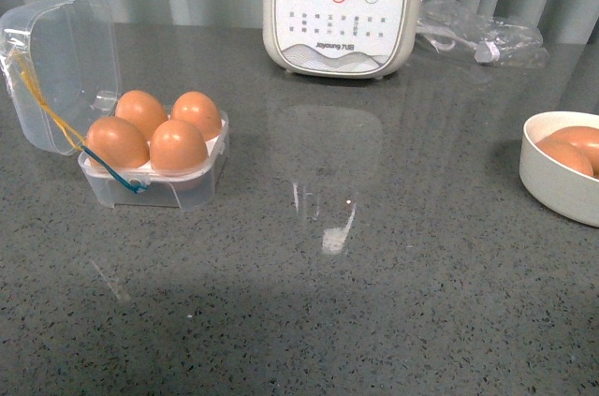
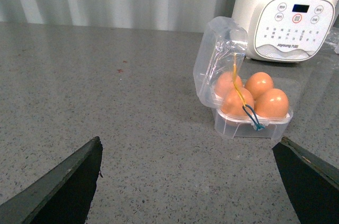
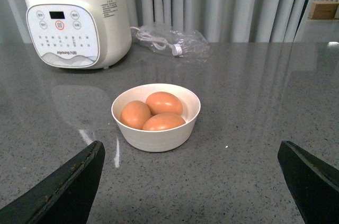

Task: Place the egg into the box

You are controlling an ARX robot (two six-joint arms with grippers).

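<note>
The clear plastic box stands at the table's left with its lid hinged open. Several brown eggs fill its cups. It also shows in the left wrist view, ahead of my left gripper, which is open, empty and well short of it. A white bowl holds three brown eggs; it shows at the right edge of the front view. My right gripper is open and empty, short of the bowl. Neither arm shows in the front view.
A white kitchen appliance with a button panel stands at the back middle. A crumpled clear plastic bag with a cord lies to its right. The grey speckled tabletop stretches between box and bowl. Curtains hang behind.
</note>
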